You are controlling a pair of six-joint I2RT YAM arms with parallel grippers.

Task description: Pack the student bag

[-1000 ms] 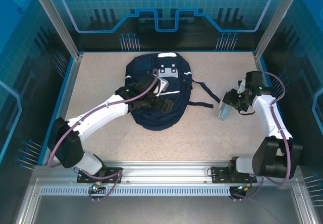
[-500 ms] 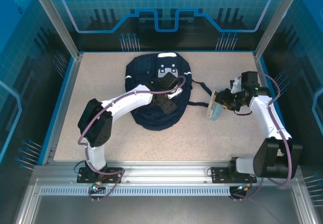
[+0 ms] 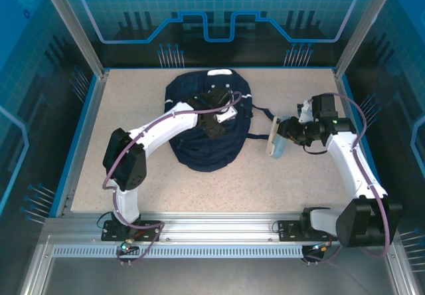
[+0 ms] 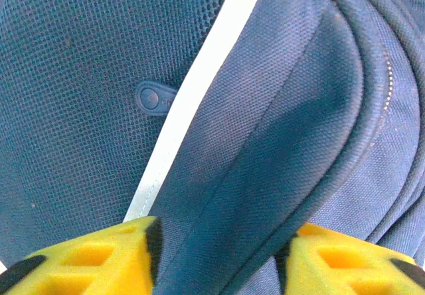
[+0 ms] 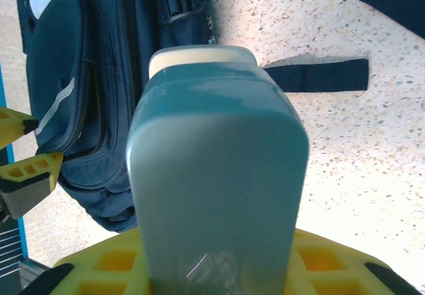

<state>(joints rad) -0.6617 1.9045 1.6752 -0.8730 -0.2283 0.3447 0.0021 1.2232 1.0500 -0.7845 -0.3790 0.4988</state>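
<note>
The left pincer point(image 4: 219, 255) has moved over the bag point(image 3: 199, 152), lying toward 12 o'clock on the table point(image 3: 113, 102), and half closes round a fold point(image 4: 265, 175), grip unclear, while the right pincer point(image 5: 216, 272), squeezing a blue-green box point(image 5: 219, 162), has come near its 3 o'clock side, ready to pack.

navy white-striped student bag point(image 3: 199, 152), teal case point(image 5: 219, 175)

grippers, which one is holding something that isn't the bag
The right gripper: it clamps a teal case. The left gripper just straddles a fold of the student bag.
</note>
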